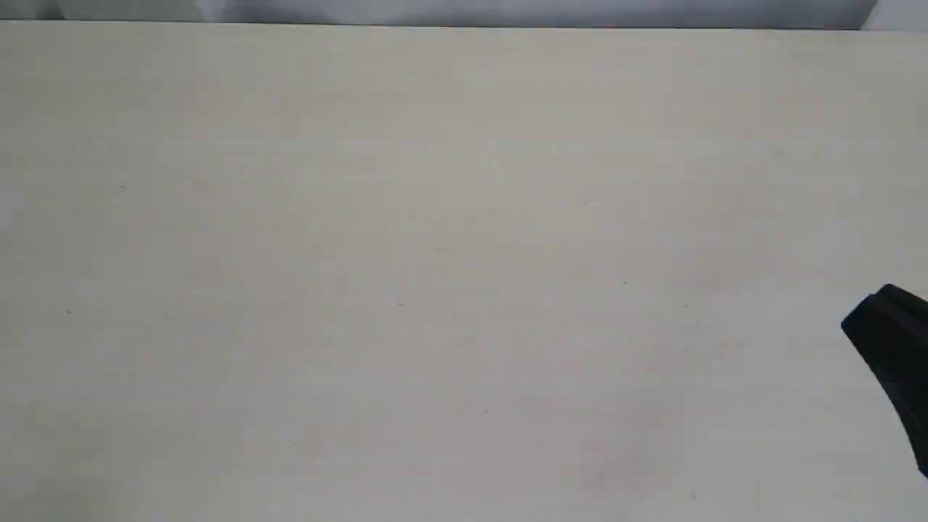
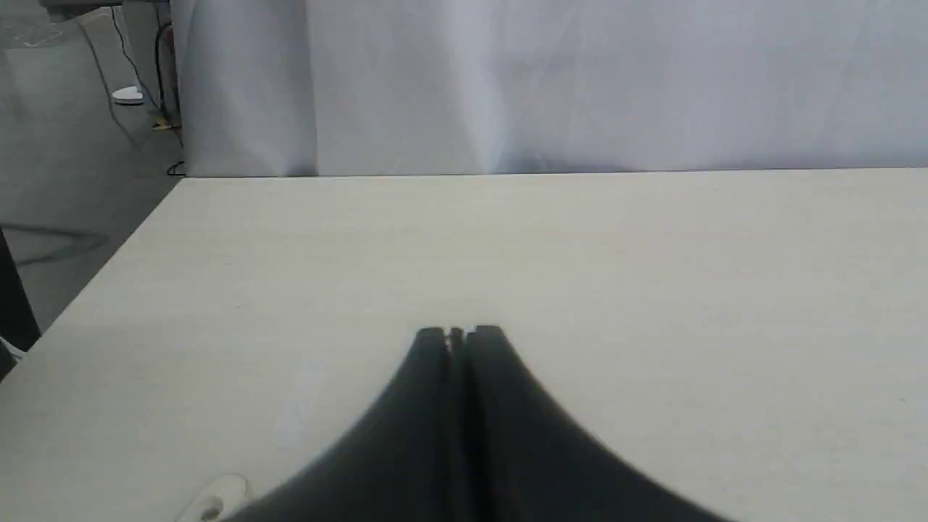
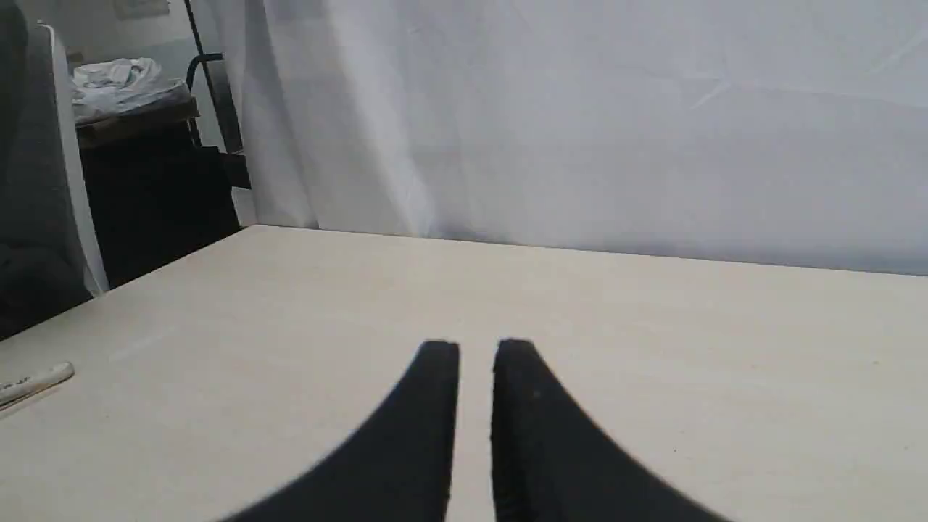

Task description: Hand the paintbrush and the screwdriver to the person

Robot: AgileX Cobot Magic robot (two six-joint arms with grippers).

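Note:
I cannot tell whether any of the paintbrush is in view; the screwdriver and the person are out of view in all three views. In the left wrist view my left gripper (image 2: 458,332) is held well above the pale table (image 2: 652,275), shut, with its black fingers pressed together and nothing between them. My right gripper (image 3: 477,346) stands open by a narrow gap, holding nothing, with bare table showing between its fingers. The exterior view shows only a black part of the right gripper (image 1: 888,326) at the right edge. The left gripper is not in that view.
A pale rounded thing with a small dark hole (image 2: 212,504) lies on the table beside the left gripper, cut off by the frame; I cannot tell what it is. A white printed strip (image 3: 32,382) lies near the table's edge. A white curtain (image 3: 580,123) hangs behind the table.

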